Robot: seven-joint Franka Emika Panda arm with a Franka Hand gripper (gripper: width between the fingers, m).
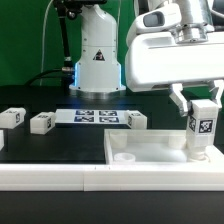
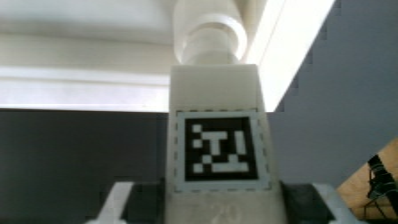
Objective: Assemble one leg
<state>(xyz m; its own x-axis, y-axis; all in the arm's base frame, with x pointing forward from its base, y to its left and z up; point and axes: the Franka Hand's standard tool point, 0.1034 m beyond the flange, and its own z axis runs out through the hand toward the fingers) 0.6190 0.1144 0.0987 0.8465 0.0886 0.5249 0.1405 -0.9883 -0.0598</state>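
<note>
Nearest, the white square panel [image 1: 150,152] lies on the black tabletop [image 1: 50,145]. At its corner on the exterior view's right the leg [image 1: 203,128] stands upright (tag facing outward), with the claw [image 1: 202,110] clamped on it. Farther back lie three loose posts [image 1: 41,122] and the marker board [image 1: 95,116].

A green backdrop [image 1: 22,40] (plain, somewhat dim) stood behind the black table [image 1: 55,147], which lay under soft, even light.
</note>
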